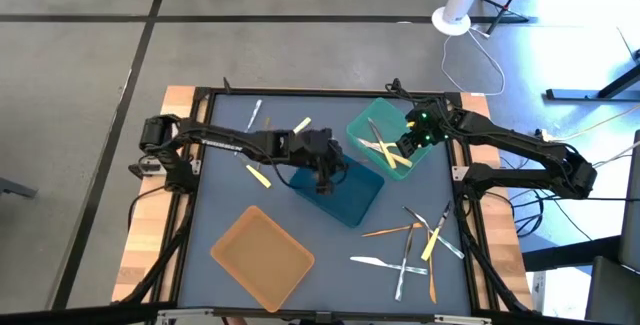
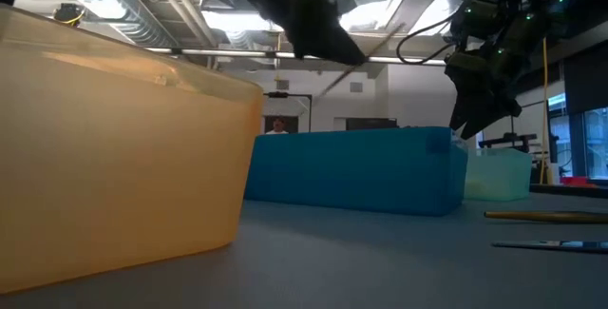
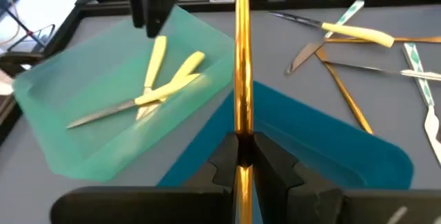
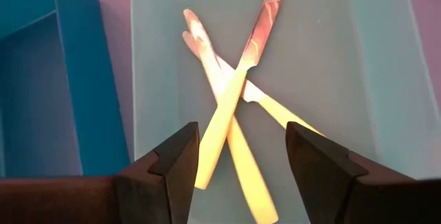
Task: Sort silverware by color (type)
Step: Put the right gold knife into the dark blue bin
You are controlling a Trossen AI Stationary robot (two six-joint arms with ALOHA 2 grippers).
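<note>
My left gripper (image 3: pixel 241 145) is shut on a thin golden-orange piece of silverware (image 3: pixel 241 58) and hangs over the blue tray (image 1: pixel 350 200) in the middle of the table. My right gripper (image 4: pixel 241 162) stands open above the teal tray (image 1: pixel 372 130), with nothing between its fingers. In that tray lie crossed yellow-handled knives (image 4: pixel 234 107). More silverware (image 1: pixel 415 240) lies loose on the mat at the near right, and a few pieces (image 1: pixel 258 173) lie at the far left. My left gripper pinches the golden-orange piece's slim shaft (image 3: pixel 241 124) between its two fingers. The piece runs across the fingers and sticks out on both sides near their tips. It is lifted clear, slanting over the blue tray; which end is held I cannot tell.
An orange tray (image 1: pixel 262 255) lies at the near left of the mat. A black frame (image 1: pixel 300 93) borders the mat. In the low view the orange tray (image 2: pixel 114 147) fills the left, with the blue tray (image 2: pixel 361 171) behind it.
</note>
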